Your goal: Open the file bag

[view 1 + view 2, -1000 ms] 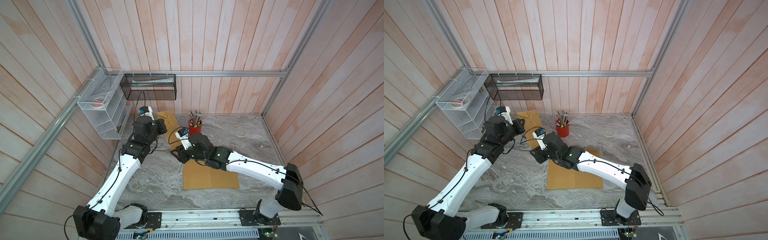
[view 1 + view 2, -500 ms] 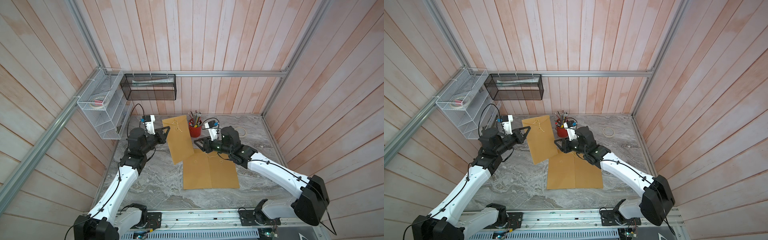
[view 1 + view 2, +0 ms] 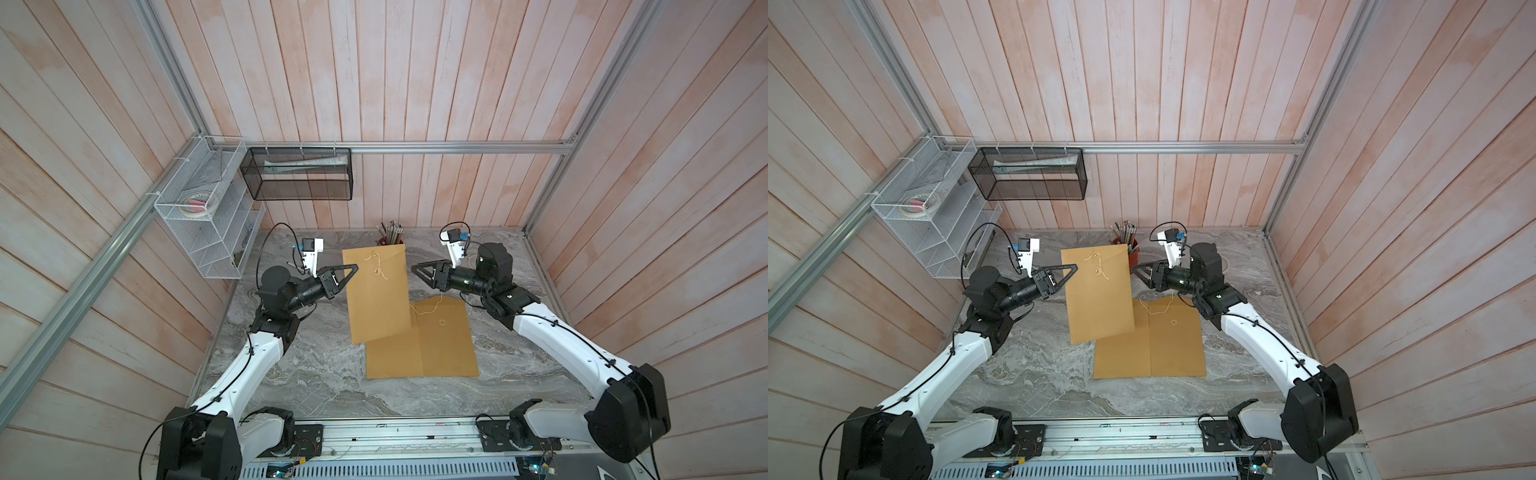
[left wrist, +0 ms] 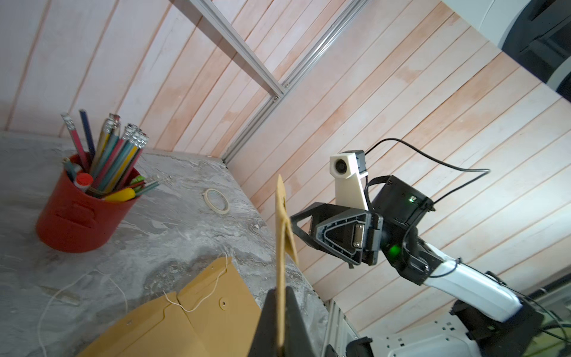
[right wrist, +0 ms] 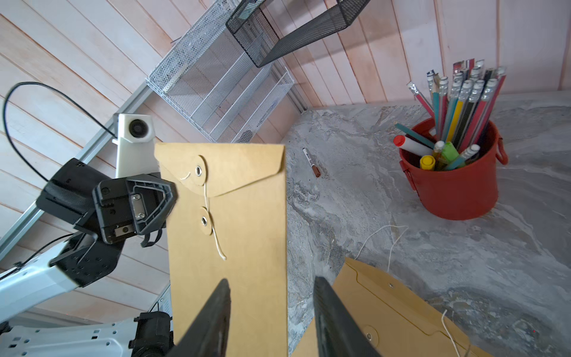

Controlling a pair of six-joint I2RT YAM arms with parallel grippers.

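In both top views the left arm rises from its base at the lower left, its white link slanting up toward the middle, elbow bent, black wrist reaching level to the right. The left gripper (image 3: 352, 268) (image 3: 1074, 269) is pinched fully closed on the left edge of the brown kraft-paper file bag (image 3: 376, 299) (image 3: 1098, 295), near its top. The left wrist view shows the black fingers (image 4: 293, 321) clamped on the bag, seen edge-on.

The bag hangs upright in the centre of the frame, lifted off the grey marble table (image 3: 291, 374). Its flap is down, and a white string (image 5: 206, 197) runs between its 2 round buttons, with a loose end dangling below. Behind its top edge stands a red cup of pencils (image 3: 1133, 254). At the lower centre 2 flat brown envelopes (image 3: 446, 340) lie side by side on the table, partly under the hanging bag.

From the lower right, the right arm mirrors the left, wrist pointing left. The right gripper (image 3: 414, 271) (image 5: 271, 280) is partly open and grips nothing, its tips just beside the bag's right edge.
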